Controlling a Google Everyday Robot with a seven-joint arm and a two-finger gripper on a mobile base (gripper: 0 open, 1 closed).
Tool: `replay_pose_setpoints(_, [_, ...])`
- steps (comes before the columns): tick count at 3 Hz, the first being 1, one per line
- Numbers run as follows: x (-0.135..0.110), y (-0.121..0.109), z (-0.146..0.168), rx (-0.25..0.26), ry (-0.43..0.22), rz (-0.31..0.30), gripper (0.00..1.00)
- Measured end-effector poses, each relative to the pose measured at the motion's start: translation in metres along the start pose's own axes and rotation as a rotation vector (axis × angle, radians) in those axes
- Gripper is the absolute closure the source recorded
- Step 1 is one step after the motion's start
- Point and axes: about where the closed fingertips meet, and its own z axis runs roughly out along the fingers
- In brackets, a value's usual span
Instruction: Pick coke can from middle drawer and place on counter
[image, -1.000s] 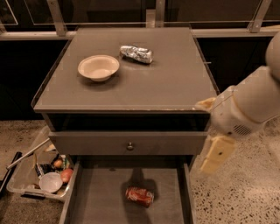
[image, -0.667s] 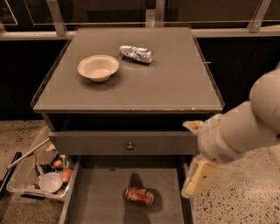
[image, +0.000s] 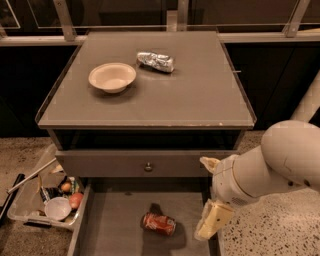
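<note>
The coke can (image: 159, 223), red with silver ends, lies on its side on the floor of the open middle drawer (image: 112, 225), near the middle. My gripper (image: 212, 221) hangs at the end of the white arm over the drawer's right wall, to the right of the can and not touching it. The counter (image: 200, 95) is the flat grey-brown cabinet top above.
A cream bowl (image: 112, 76) and a crumpled silver foil packet (image: 156, 61) sit on the counter's back left part. A closed drawer front with a round knob (image: 148, 166) is above the open drawer. A clear bin of clutter (image: 40, 200) stands on the floor at left.
My arm and gripper have moved down and to the left, from beside the counter's right edge to the open drawer's right wall. The can has not moved.
</note>
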Motion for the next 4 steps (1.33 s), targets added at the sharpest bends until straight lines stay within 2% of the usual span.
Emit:
replay_pose_setpoints(1, [-0.001,0.011,0.003,-0.038,-0.014,0.010,0.00])
replay_pose_setpoints(2, [-0.005,0.036,0.037,-0.105,-0.064,0.043,0.00])
replay_pose_setpoints(3, [-0.003,0.054,0.089,-0.143,-0.129,0.063,0.00])
replay_pose_setpoints(4, [0.011,0.060,0.137,-0.135,-0.167,0.087,0.00])
